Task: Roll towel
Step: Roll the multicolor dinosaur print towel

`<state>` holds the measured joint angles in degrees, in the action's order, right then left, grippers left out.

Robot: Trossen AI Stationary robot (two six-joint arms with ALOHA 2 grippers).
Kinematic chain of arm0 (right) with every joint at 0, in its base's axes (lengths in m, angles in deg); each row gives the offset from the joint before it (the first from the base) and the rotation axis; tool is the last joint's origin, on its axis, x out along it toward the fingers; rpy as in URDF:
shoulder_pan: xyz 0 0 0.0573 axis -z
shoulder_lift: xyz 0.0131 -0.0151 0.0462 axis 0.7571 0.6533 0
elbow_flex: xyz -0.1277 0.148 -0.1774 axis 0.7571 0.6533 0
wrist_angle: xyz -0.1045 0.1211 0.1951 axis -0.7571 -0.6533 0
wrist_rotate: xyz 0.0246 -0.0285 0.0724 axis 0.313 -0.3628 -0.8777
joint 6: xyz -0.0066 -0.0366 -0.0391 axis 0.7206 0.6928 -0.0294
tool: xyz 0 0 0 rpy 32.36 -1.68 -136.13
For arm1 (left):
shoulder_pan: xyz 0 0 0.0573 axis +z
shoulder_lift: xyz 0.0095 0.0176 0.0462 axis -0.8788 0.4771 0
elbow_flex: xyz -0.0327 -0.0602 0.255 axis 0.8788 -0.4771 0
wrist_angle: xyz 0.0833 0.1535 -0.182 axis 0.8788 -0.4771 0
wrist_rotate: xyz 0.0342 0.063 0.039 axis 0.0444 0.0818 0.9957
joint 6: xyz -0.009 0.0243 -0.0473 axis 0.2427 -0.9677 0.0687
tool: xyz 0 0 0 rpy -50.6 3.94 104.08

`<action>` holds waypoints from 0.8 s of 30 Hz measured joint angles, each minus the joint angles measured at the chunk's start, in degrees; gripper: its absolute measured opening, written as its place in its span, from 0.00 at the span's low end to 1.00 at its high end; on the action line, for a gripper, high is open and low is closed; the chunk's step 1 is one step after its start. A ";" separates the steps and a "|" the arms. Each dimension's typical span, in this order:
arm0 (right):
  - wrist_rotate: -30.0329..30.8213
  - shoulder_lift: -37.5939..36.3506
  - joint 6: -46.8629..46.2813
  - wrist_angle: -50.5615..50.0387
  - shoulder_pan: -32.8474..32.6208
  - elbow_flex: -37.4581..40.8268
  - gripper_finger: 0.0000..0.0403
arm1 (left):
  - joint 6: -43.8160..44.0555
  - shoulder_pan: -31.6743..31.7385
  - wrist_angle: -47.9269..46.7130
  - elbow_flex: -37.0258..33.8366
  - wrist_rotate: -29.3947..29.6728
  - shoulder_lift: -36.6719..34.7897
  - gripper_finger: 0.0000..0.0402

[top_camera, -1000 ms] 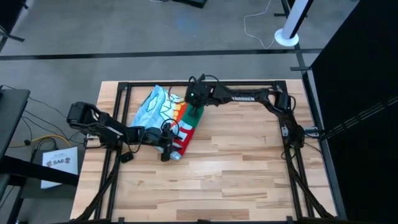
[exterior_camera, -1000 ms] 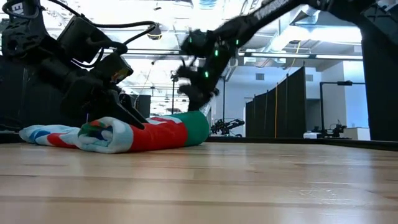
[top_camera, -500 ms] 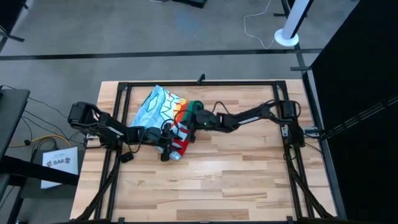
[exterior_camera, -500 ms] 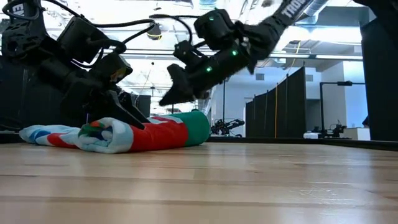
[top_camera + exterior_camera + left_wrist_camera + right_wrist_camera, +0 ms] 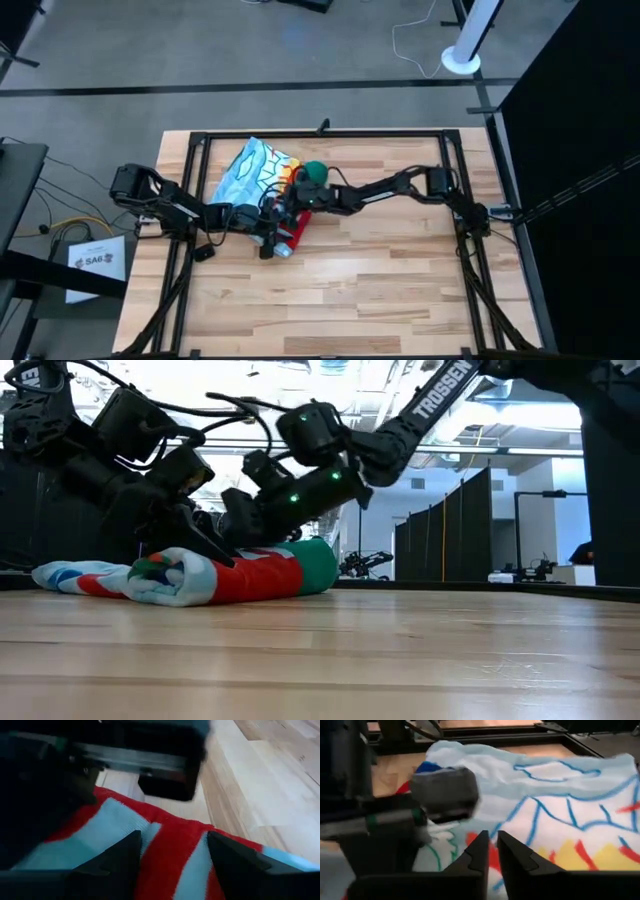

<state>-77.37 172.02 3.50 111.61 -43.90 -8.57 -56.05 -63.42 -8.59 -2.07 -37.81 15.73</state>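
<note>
Left gripper (image 5: pixel 272 238): down on the near end of the rolled part of the towel, dark fingers (image 5: pixel 112 865) spread apart with red and light-blue striped cloth showing between them, tips pressed into the fabric. Left arm reaching in low from the left edge of the table, forearm nearly level, wrist tilted down onto the roll in the low view (image 5: pixel 190 530).

Right gripper (image 5: pixel 287 204): over the middle of the roll, just beyond the left gripper and very close to it. Fingers (image 5: pixel 480 855) drawn nearly together, only a thin slit between them; cannot tell whether any cloth is pinched. Right arm stretched long across the table from its base on the right side, elbow high, forearm sloping down toward the cloth in the low view (image 5: pixel 290 495).

Large soft beach towel, green with light-blue tropical print and red, orange and white motifs (image 5: pixel 255 170): on the light wooden slatted table (image 5: pixel 380 290), in the far-left part, inside the black metal frame (image 5: pixel 400 133). Partly rolled: thick roll with long axis running from the far green end (image 5: pixel 318 568) toward the near striped end (image 5: pixel 165 582), slightly oblique to the table edges. Unrolled light-blue portion spread flat to the left of the roll, reaching toward the far-left corner of the frame.
</note>
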 joint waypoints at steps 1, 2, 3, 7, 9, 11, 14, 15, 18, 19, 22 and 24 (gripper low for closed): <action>-0.03 0.34 0.08 -1.48 -0.13 -0.94 0.10 | 0.18 0.00 0.00 0.00 0.09 0.00 0.53; -0.03 0.86 0.08 -2.88 -0.10 -1.82 0.12 | 0.37 0.00 0.00 0.00 0.19 0.00 0.53; -0.16 1.44 0.03 -4.12 -0.11 -2.48 0.14 | 0.68 0.00 0.01 0.00 0.22 0.00 0.53; -0.27 3.35 -1.21 -5.24 0.01 -3.17 0.16 | 2.23 0.26 -0.11 0.00 0.50 -0.32 0.53; -0.27 3.37 -1.21 -6.15 0.01 -3.23 0.16 | 2.84 0.31 -0.84 -0.04 0.53 -1.39 0.53; -0.25 3.37 -1.22 -7.83 -0.01 -3.28 0.16 | 3.67 0.27 -1.83 -0.13 0.38 -3.39 0.53; -0.25 3.33 -1.31 -9.88 0.07 -3.31 0.16 | 4.49 -0.03 -4.93 -0.34 -1.52 -9.04 0.53; -0.25 3.30 -1.43 -11.00 0.12 -3.31 0.16 | 4.47 -0.13 -7.74 -0.10 -1.95 -11.37 0.53; -0.25 3.19 -1.41 -15.20 0.04 -3.11 0.16 | 3.30 -0.08 -21.29 1.28 -1.45 -21.03 0.53; -0.21 3.14 -1.18 -15.30 -0.04 -2.51 0.16 | 2.60 0.12 -26.29 1.81 0.13 -24.21 0.53; -0.09 2.98 -0.99 -14.80 -0.43 -0.64 0.16 | 0.23 1.45 -36.29 2.03 6.31 -31.83 0.53; -0.76 2.78 -1.25 -15.39 -0.77 0.32 0.16 | -0.53 2.91 -38.10 2.13 7.65 -34.90 0.53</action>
<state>-78.13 174.80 2.25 96.22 -44.67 -8.25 -56.58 -60.51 -46.70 0.06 -30.16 -19.18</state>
